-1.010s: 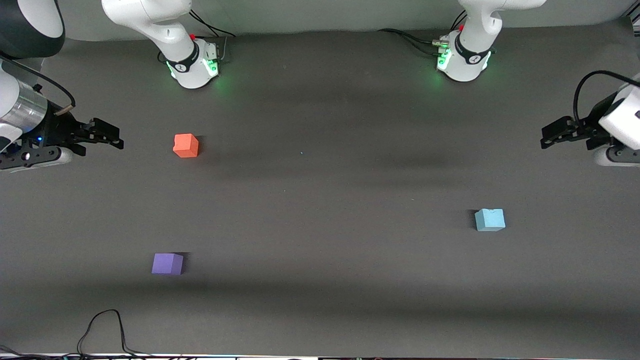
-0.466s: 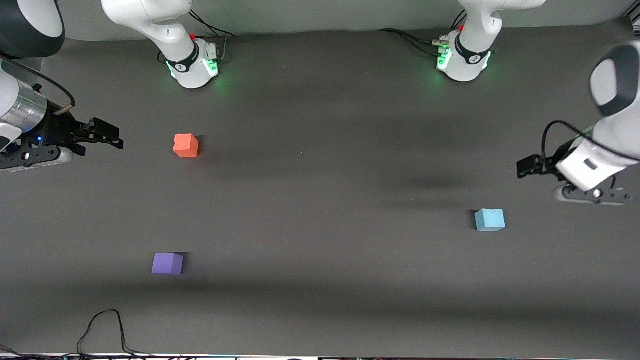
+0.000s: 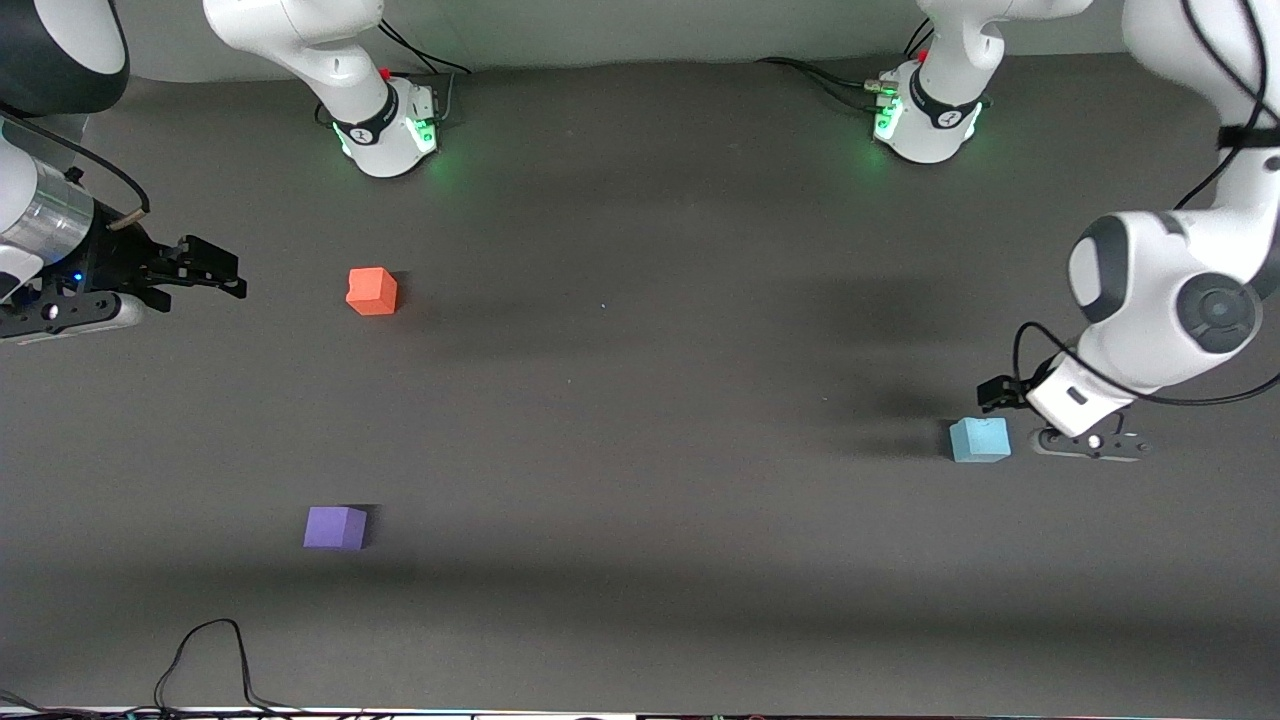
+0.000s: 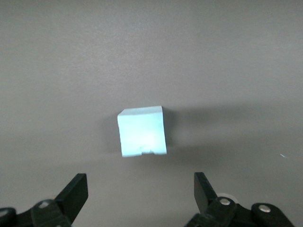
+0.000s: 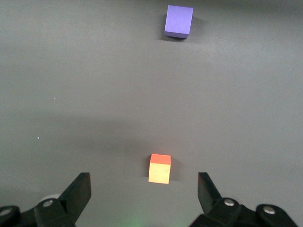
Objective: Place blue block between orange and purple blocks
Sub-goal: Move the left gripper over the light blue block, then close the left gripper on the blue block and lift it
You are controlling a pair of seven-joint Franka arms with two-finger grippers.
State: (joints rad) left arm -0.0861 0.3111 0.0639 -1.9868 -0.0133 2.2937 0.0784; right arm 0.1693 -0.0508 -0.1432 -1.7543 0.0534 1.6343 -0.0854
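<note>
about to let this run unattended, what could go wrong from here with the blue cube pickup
1. The open left gripper is still well above the small light blue foam cube, not yet around it; descending off-centre, a finger might nudge the cube away.
2. The orange-red foam cube and violet-purple foam cube lie toward the right arm's end of the table, a long carry in which a loose grip could drop the cube.
3. The open right gripper waits high over the table on the orange-red cube's side and might crowd the placement.
</note>
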